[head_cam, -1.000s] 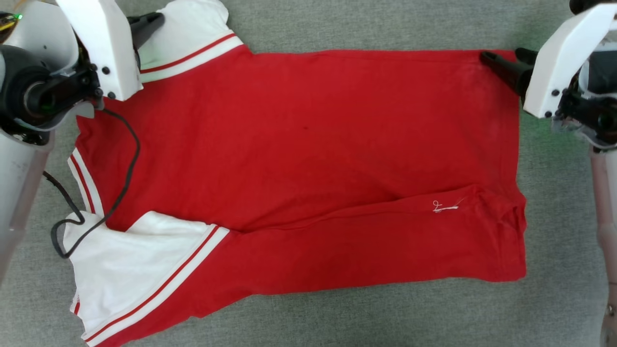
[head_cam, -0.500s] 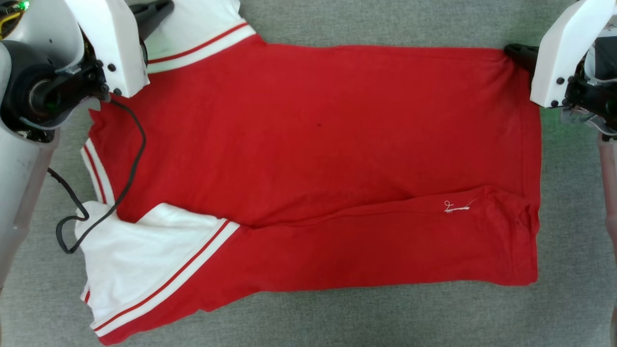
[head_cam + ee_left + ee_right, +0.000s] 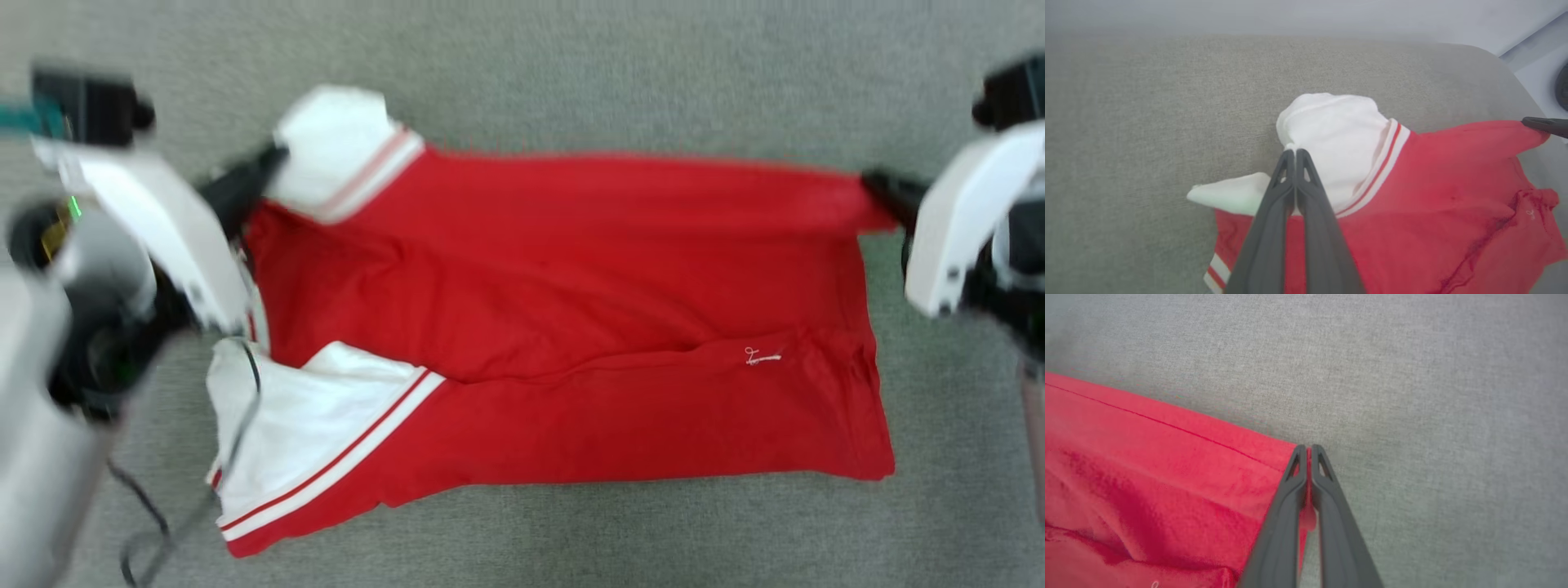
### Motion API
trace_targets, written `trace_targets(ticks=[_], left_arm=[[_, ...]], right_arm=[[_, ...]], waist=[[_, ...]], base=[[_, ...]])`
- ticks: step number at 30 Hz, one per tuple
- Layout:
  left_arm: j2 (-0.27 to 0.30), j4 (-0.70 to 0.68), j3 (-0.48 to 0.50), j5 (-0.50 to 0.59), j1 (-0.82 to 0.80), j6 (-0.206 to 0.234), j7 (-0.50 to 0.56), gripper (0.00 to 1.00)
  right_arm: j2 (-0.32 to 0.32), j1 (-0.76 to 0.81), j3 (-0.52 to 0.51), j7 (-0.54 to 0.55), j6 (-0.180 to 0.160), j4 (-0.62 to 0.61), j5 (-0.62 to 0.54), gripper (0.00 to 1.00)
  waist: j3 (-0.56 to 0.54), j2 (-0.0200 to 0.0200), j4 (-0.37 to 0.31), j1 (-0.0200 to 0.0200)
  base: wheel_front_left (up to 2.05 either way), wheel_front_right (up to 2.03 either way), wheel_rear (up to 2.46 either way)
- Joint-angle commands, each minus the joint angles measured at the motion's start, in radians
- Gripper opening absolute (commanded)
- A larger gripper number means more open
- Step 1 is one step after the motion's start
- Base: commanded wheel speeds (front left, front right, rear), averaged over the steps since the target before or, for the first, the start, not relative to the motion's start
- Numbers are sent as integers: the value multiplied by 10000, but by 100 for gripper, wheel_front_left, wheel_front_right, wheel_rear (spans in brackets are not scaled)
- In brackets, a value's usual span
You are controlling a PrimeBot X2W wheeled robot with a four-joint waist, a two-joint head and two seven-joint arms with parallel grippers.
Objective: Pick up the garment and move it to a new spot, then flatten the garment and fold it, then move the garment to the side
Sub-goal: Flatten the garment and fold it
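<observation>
The garment (image 3: 571, 269) is a red short-sleeved T-shirt of soft cloth, with white sleeves and red-and-white stripe trim. It lies on a flat grey cloth surface (image 3: 571, 73). Its near long side is folded in over the middle. Its far long side is lifted a little and stretched tight between the two grippers.

The left gripper (image 3: 1295, 153), with its two long dark fingers, is clenched on the far white sleeve (image 3: 1339, 130). The right gripper (image 3: 1308, 449) is pinched tight on the far hem corner (image 3: 1286, 459), and a bit of red cloth pokes out between its fingers. A small white logo (image 3: 762, 357) sits near the hem on the folded part.

The shirt looks light and floppy. It will likely sag anywhere it is not held, so one pinch alone would let it hang in a bunch. Two holds far apart on one edge — sleeve and hem corner, as here — should keep that edge straight. The cloth is thin, so a weak pinch may let it slip out. It will not break, but it may drag on the rough grey surface and wrinkle if carried too low.
</observation>
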Motion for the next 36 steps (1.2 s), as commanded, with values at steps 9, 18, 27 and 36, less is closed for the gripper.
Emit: trace_targets(ticks=[9,18,27,36], left_arm=[[-622,-600,-103,-541,3574,536,-1393,0],[-1415,271,-371,-638,5149,498,-2489,100],[-1496,-280,397,687,5407,1087,-5206,100],[-1665,-1110,769,2554,5077,1923,-6930,100]], right_arm=[[438,2834,-1198,-802,-8,-302,243,0],[1173,4683,-1902,-1615,-8,-230,119,100],[1317,5781,-2174,-1972,-8,-1604,173,100],[1015,5494,-3077,-712,-8,-2947,183,100]], waist=[[-1061,-1,418,-1],[-1542,-1,259,-1],[-2491,-1,-60,-1],[-2991,-1,-66,-1]], base=[[0,0,0],[0,0,0],[0,0,0],[0,0,0]])
